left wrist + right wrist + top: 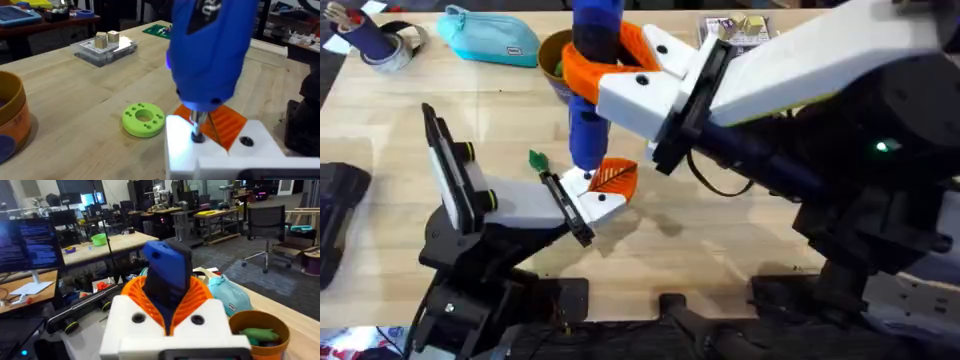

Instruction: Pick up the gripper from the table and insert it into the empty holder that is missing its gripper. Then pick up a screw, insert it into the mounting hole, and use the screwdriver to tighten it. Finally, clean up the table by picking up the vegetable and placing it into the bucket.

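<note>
– Right pincer (620, 70) clamps the one screwdriver (592, 75) upright, tip at the white mount (200, 150) of the left pincer (592, 195), whose grip I cannot tell.

– Risk?

– Tip slipping sideways off the screw. One bucket (260, 330) already holds the vegetable (257, 332); one green ring (143, 119) lies on the table (720, 240).

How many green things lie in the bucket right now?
2 that I can see: a green vegetable-like piece and a darker teal-green thing beneath it lie inside the bucket, against its inner wall, in the right wrist view. The overhead view has the screwdriver across the bucket, so more could be hidden beneath.
</note>
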